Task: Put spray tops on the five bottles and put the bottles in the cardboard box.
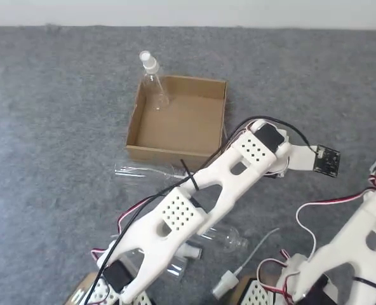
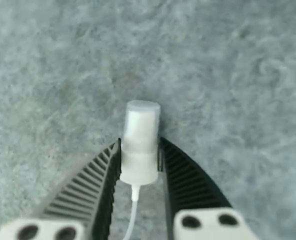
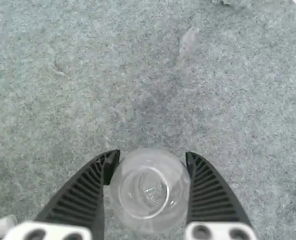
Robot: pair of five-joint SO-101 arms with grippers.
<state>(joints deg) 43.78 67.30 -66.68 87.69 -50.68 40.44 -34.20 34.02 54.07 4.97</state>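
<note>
Trouble seemed likeliest where the two held parts must meet. In the high view, the open brown cardboard box [image 1: 208,86] sat on the grey carpet [image 1: 54,127], with one capped clear plastic bottle [image 1: 153,79] leaning at its far corner. A capped clear bottle [image 1: 147,171] lay just before the box, and a loose white spray top [image 1: 228,280] lay near the arms' bases. A sweep of the long white arm [image 1: 201,197] could have knocked or rolled either one.

In the left wrist view, the left gripper [image 2: 139,145] was clamped on a white cylindrical spray top [image 2: 140,142], its thin dip tube [image 2: 133,210] trailing between the jaws. That limp tube could easily have missed a narrow mouth, and the smooth cap might have tilted in the grip.

In the right wrist view, the right gripper [image 3: 151,155] pinched a round transparent bottle [image 3: 148,192], mouth up. Pressed from above, the slick wall might have slid or spun between the jaws.
</note>
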